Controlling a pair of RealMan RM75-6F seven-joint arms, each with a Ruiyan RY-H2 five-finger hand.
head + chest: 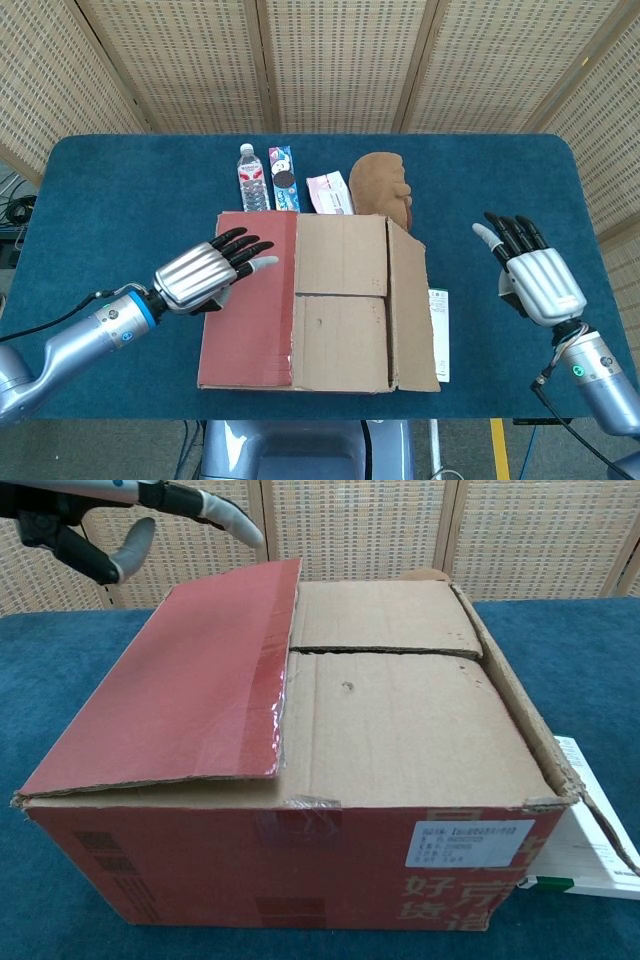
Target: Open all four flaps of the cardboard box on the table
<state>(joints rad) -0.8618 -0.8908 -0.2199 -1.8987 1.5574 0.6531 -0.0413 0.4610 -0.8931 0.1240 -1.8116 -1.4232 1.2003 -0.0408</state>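
Three flaps lie closed on the cardboard box at the bench's middle; the right one is open. The left hand, fingers wide, hovers over the red flap (it should hook its free edge); the right hand waits right of the box, fingers spread.

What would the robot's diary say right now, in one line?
left hand: open, over red flap | right hand: open, beside cardboard box | flaps: right one open

Bright, even light — sharp focus, soft shadows, no glare.
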